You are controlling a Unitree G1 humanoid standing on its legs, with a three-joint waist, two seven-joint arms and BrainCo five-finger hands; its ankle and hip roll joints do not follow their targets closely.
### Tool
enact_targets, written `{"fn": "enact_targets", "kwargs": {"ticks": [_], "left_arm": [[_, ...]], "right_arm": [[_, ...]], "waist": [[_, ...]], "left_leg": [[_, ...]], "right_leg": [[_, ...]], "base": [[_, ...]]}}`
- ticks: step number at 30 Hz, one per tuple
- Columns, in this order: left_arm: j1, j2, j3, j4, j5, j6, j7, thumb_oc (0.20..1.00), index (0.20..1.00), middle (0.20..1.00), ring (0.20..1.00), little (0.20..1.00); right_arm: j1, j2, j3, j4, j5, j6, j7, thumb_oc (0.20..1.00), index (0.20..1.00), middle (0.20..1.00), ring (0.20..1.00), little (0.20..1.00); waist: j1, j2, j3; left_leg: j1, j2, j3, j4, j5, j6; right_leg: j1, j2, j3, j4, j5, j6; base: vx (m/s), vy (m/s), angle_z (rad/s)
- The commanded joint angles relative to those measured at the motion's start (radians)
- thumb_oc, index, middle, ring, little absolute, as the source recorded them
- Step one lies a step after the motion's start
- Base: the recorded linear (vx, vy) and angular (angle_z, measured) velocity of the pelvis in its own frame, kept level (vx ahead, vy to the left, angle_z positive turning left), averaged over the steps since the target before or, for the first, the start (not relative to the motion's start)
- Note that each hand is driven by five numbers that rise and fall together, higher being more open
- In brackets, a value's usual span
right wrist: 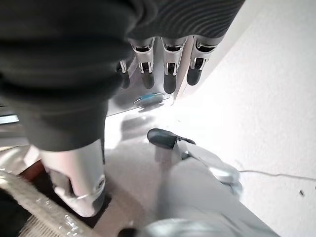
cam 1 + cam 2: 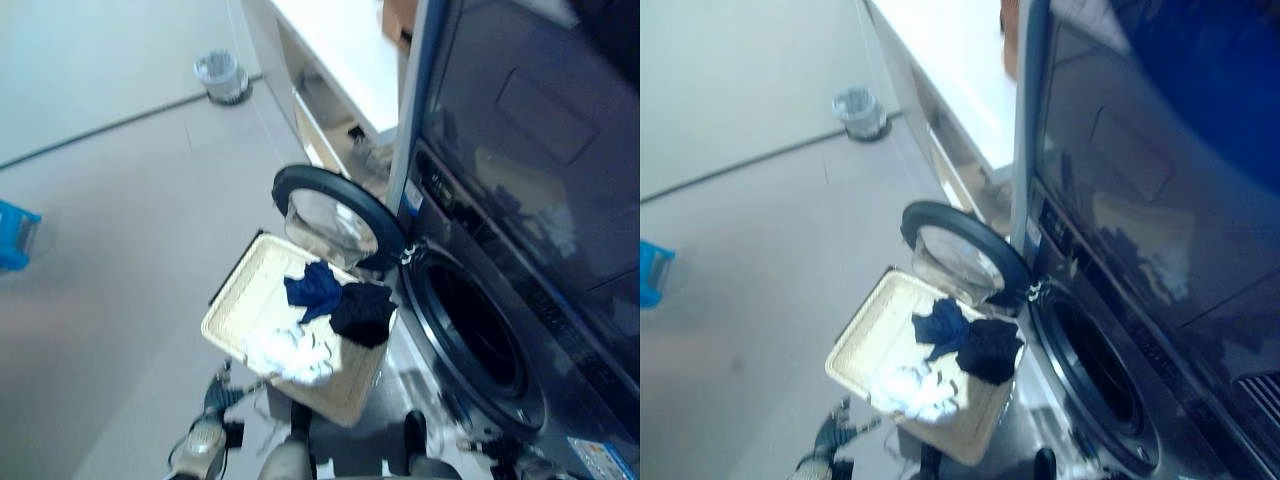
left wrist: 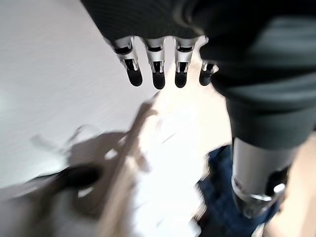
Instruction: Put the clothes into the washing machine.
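The clothes lay in a shallow cream basket (image 2: 240,290) on a low stand, directly in front of the washing machine (image 2: 520,300): a blue garment (image 2: 313,288) at the centre, a black garment (image 2: 364,313) touching it on the machine side, and a white garment (image 2: 288,352) at the basket's near edge. No garment was held. The left hand (image 3: 163,64) hung above the basket's near-left edge with its fingers straight and slightly apart, clear of the white garment beneath it. The right hand (image 1: 163,64) hung apart from the clothes, near the base of the machine, fingers straight and grasping nothing.

The round door (image 2: 335,215) stood open over the basket's far end, exposing the dark drum opening (image 2: 470,330). The floor (image 2: 120,220) was pale grey. A white counter (image 2: 340,50) ran beside the machine, a small bin (image 2: 220,75) stood farther off, and a blue object (image 2: 15,235) lay at the left edge.
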Motion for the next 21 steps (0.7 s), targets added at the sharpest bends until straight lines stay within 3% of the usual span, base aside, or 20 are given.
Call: {"fn": "enact_targets", "kwargs": {"ticks": [1, 7, 11, 21], "left_arm": [[-0.137, 0.079, 0.045, -0.040, 0.055, -0.069, 0.198, 1.000, 1.000, 1.000, 1.000, 1.000], [-0.291, 0.144, 0.019, -0.121, 0.255, -0.053, 0.450, 1.000, 1.000, 1.000, 1.000, 1.000], [-0.368, 0.194, -0.017, -0.170, 0.403, -0.036, 0.555, 1.000, 1.000, 1.000, 1.000, 1.000], [-0.538, 0.297, -0.183, -0.189, 0.681, 0.025, 0.521, 1.000, 1.000, 1.000, 1.000, 1.000]], "right_arm": [[-0.076, -0.019, 0.022, -0.030, 0.085, -0.029, -0.025, 1.000, 1.000, 1.000, 1.000, 1.000], [-0.177, -0.054, 0.031, -0.054, 0.150, -0.036, -0.031, 1.000, 1.000, 1.000, 1.000, 1.000], [-0.214, -0.071, 0.038, -0.078, 0.189, -0.038, -0.039, 1.000, 1.000, 1.000, 1.000, 1.000], [-0.285, -0.134, 0.040, -0.116, 0.216, -0.047, -0.044, 1.000, 1.000, 1.000, 1.000, 1.000]], "waist": [[0.031, -0.068, 0.093], [0.035, -0.091, 0.186], [0.028, -0.104, 0.186], [-0.008, -0.096, 0.186]], "left_leg": [[0.012, -0.056, 0.000, -0.021, -0.072, 0.044], [-0.105, -0.069, -0.002, 0.042, -0.056, 0.043], [-0.229, -0.080, -0.003, 0.119, -0.065, 0.041], [-0.475, -0.105, -0.007, 0.287, -0.085, 0.042]], "right_leg": [[-0.143, -0.014, 0.031, 0.098, 0.010, -0.005], [-0.275, -0.018, 0.034, 0.176, 0.021, -0.001], [-0.390, -0.020, 0.036, 0.227, 0.025, 0.002], [-0.619, -0.008, 0.044, 0.344, 0.028, 0.000]], "base": [[-0.11, -0.013, 0.05], [-0.11, -0.027, 0.00], [-0.07, -0.031, -0.02], [-0.03, -0.005, 0.02]]}}
